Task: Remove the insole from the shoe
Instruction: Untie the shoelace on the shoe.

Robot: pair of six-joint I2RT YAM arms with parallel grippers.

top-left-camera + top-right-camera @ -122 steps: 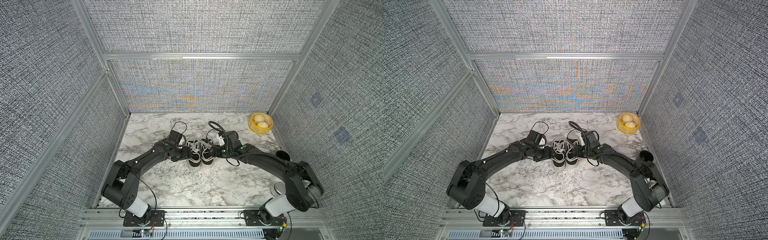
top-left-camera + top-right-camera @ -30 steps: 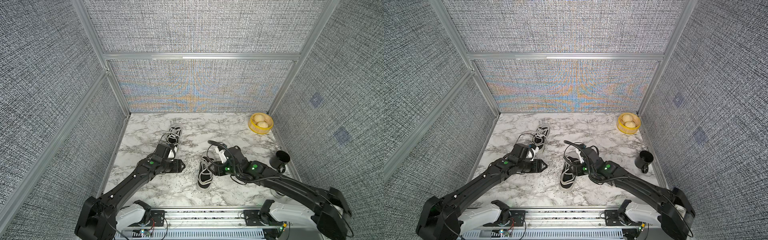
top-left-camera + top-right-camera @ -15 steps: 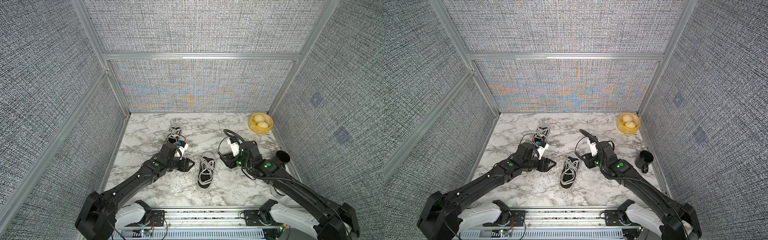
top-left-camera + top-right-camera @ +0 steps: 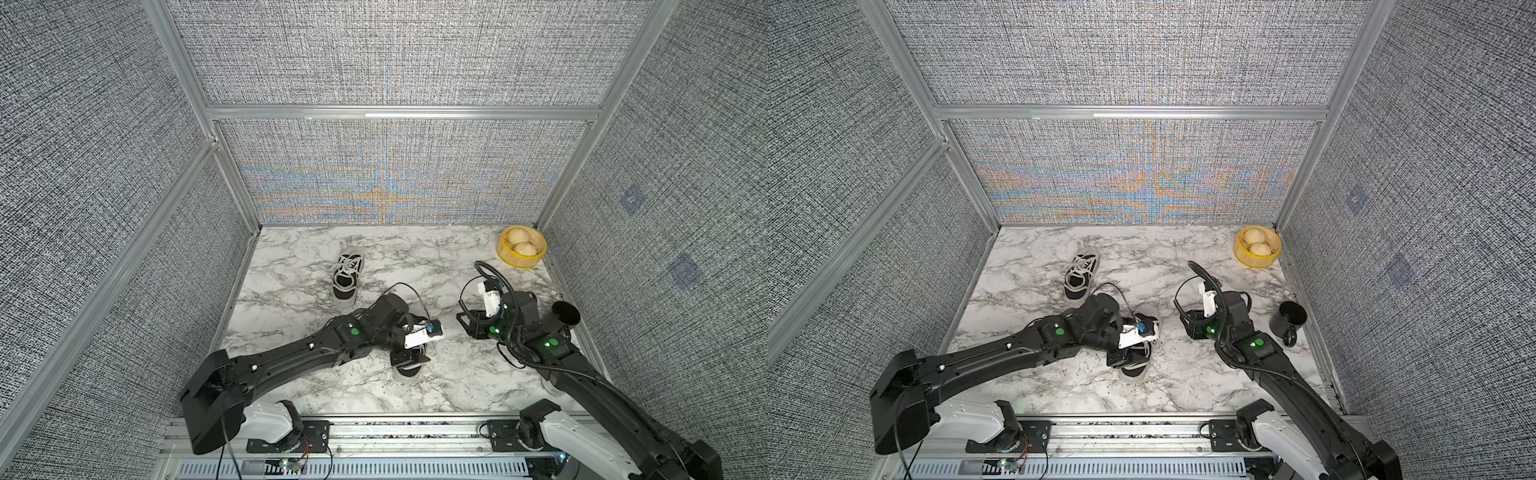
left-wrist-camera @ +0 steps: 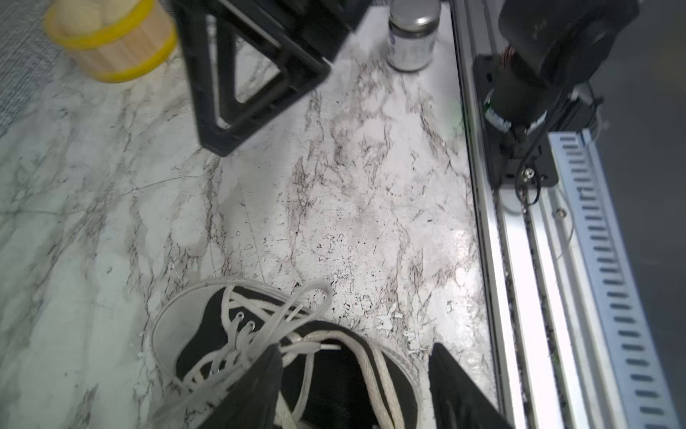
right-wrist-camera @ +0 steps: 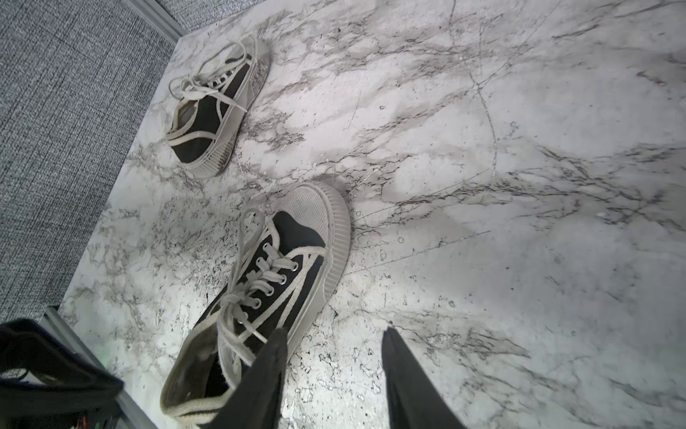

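"The shoe (image 4: 1134, 376), where did it lie against the left gripper (image 4: 1128, 357)?"

"Near the middle of the marble table (image 4: 291, 299), toe to the far side and heel toward the near rail (image 4: 415, 430). The gripper stood right over its heel end, jaws parted and holding nothing. In the left wrist view one finger (image 5: 256, 390) hung over the laces (image 5: 237, 345) beside the opening, and its mate was outside the shoe's wall."

"And the insole?"

"I could not tell it apart, because the opening was dark. I could not tell whether a finger touched the shoe, either."

"The right gripper (image 4: 468, 326)?"

"Released too and empty. It was well above bare marble to the right of the shoe and clear of it."

"Was there room to move?"

"A bare strip lay between the heel and the near rail, with more open marble to the right and beyond the toe. The left arm (image 4: 291, 357) filled the left side. A second shoe (image 4: 347, 276) sat off to the far left, near the left wall (image 4: 124, 249). On the right edge stood a black mug (image 4: 565, 316), with a yellow basket (image 4: 523, 254) in the far right corner. A jar (image 5: 412, 37) stood by the near rail on the right."
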